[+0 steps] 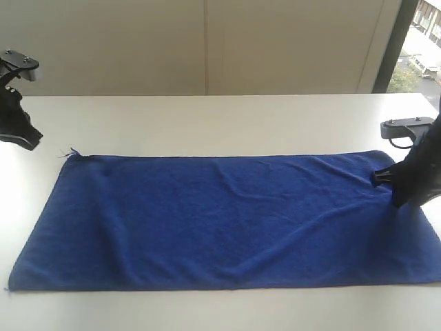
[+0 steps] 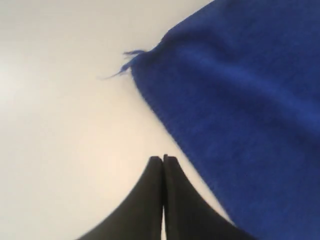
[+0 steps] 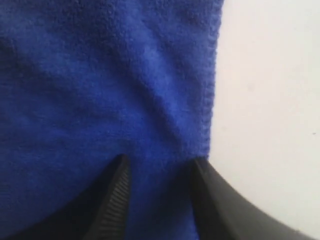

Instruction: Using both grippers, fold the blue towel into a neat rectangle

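Blue towel [image 1: 227, 217] lies spread flat on white table [image 1: 207, 114], long side running across ext. view, near edge close to table's front. Soft wrinkles cross the middle. Loose thread tuft [image 1: 72, 152] sticks out at far-left corner. L gripper [image 2: 163, 159] has jaws pressed together w/ nothing btwn them. It sits over bare table just beside towel's left short edge, near that tufted corner, apart from the cloth. R gripper [image 3: 160, 162] is down on towel's right end by the far-right corner, fingers [image 3: 117, 195] spread apart w/ cloth lying btwn them and the stitched hem just beside one finger. Creases run from it toward the middle. Behind table: pale wall panels [image 1: 207, 41], and a window strip [image 1: 417, 41] at upper right w/ greenery outside
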You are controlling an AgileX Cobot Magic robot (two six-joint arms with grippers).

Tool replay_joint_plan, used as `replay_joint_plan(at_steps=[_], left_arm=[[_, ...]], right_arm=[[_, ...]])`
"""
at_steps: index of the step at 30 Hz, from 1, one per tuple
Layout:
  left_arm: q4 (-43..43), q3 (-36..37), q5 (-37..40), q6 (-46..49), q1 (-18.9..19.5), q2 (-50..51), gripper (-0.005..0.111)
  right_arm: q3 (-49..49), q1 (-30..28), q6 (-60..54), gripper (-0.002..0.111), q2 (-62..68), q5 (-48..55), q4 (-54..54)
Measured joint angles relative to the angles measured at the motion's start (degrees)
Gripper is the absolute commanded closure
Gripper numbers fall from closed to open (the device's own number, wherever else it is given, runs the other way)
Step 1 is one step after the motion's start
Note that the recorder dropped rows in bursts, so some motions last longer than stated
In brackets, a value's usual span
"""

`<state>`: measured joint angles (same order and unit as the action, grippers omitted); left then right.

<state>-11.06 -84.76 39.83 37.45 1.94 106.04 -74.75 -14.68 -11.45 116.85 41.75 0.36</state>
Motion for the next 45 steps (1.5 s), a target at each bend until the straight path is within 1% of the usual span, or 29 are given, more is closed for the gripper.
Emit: replay_joint_plan(at_steps=[3,6,9,14,19,25,32,33,35,36,39,41,44,45], left_arm=[[5.7,0.0,2.0,-4.8,1.0,-2.9,0.107],[7.7,0.0,3.2,-6.4,3.1,-5.3,0.107],[8.0,0.0,3.5,-7.3,4.6,-6.6,0.107],[8.0,0.0,4.8,-7.8,5.2,-6.8,0.107],[8.0,0.0,5.9,-8.0,5.2,-6.8,0.107],[8.0,0.0,6.2,-8.0,5.2,-6.8,0.107],[7.4,0.0,6.6,-8.0,5.2,-6.8,0.107],[6.0,0.0,7.0,-7.6,5.2,-6.8,0.107],[0.5,0.9,7.7,-5.0,5.4,-6.8,0.107],[-5.0,2.1,8.4,-1.9,5.4,-6.8,0.107],[-16.2,6.4,11.4,4.6,5.3,-6.2,0.107],[-19.3,10.1,12.2,6.3,5.3,-5.3,0.107],[-21.4,16.6,11.8,8.5,5.3,-4.4,0.107],[-23.3,19.5,11.6,10.2,5.3,-4.4,0.107]], right_arm=[[0.0,0.0,-4.3,0.089,-0.9,0.8,6.9],[0.0,0.0,-6.4,0.096,-1.4,0.7,10.4],[0.0,0.0,-7.1,0.101,-1.1,0.6,11.2],[0.0,0.0,-7.2,0.108,0.6,-0.2,11.1],[0.0,0.0,-6.3,0.108,0.8,-0.3,9.5],[0.0,0.0,-1.1,0.108,0.8,-0.6,3.1],[0.0,0.0,-0.2,0.108,0.8,-0.9,1.8],[0.0,0.0,-0.1,0.108,0.8,-1.0,1.8],[0.0,0.0,-0.1,0.108,0.8,-1.0,1.7],[0.0,0.0,-0.1,0.108,0.8,-1.0,1.7],[0.0,0.0,-0.1,0.108,0.8,-1.1,1.7],[0.0,0.0,-0.1,0.108,0.8,-1.3,1.5],[0.0,0.0,-0.1,0.108,0.8,-1.7,1.2],[0.0,0.0,-0.1,0.108,0.8,-1.8,1.3]])
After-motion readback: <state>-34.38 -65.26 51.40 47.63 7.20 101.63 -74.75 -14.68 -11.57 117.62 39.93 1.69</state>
